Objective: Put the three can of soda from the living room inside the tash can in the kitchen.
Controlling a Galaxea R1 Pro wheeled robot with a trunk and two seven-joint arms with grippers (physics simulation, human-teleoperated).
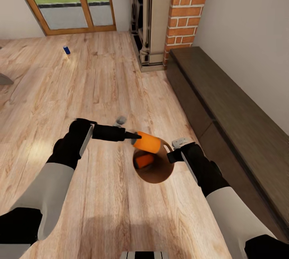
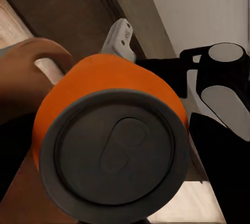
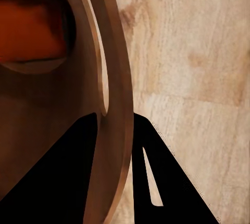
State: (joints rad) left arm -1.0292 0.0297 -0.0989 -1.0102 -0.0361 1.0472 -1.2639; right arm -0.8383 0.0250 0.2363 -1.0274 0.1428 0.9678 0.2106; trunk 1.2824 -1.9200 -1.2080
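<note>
Orange can (image 1: 147,142) clenched sideways in left gripper (image 1: 135,136) over trash can (image 1: 162,175) rim; right gripper (image 1: 173,155) pinches wall, probably. Second orange inside; blue can (image 1: 66,50) at 11 o'clock. Centre over opening before release.

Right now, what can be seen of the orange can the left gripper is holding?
The orange soda can is a bright orange cylinder with a dull grey top and tab, seen end-on from the left wrist. It lies on its side, held by the left gripper over the trash can rim. Another orange can lies inside.
</note>
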